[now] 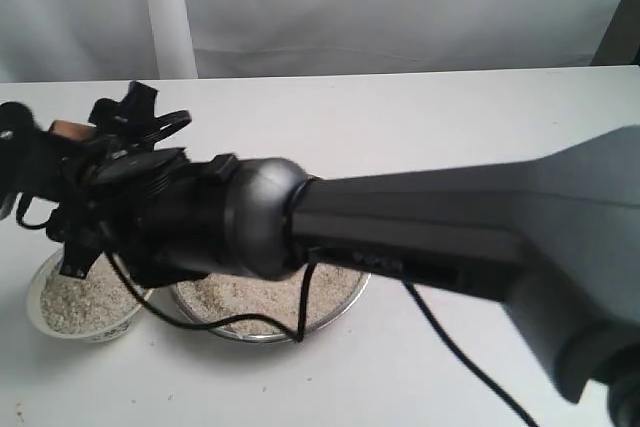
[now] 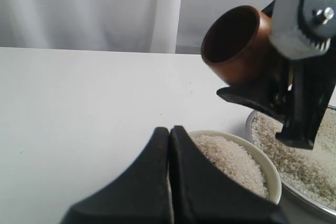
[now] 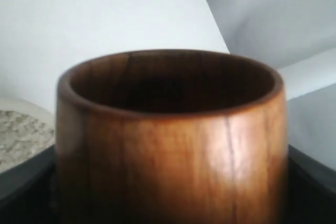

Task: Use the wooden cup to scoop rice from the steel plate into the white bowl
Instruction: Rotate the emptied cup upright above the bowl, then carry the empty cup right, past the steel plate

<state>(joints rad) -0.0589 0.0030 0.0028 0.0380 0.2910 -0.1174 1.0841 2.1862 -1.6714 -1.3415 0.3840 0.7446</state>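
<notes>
Your right gripper (image 2: 273, 103) clamps the wooden cup (image 2: 239, 45) above the white bowl (image 2: 273, 174) at near left. The cup is empty and tipped, its long axis near level, mouth turned leftward. Rice (image 2: 231, 158) fills the bowl and covers the steel plate (image 1: 345, 302) just right of it. Your left gripper (image 2: 169, 129) is pressed closed, holding nothing.

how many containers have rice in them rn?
2. The white bowl, at the exterior view's left, and the steel plate right beside it, partly hidden by the arm. The wooden cup, held in the air near them, shows only a dark bare inside.
</notes>
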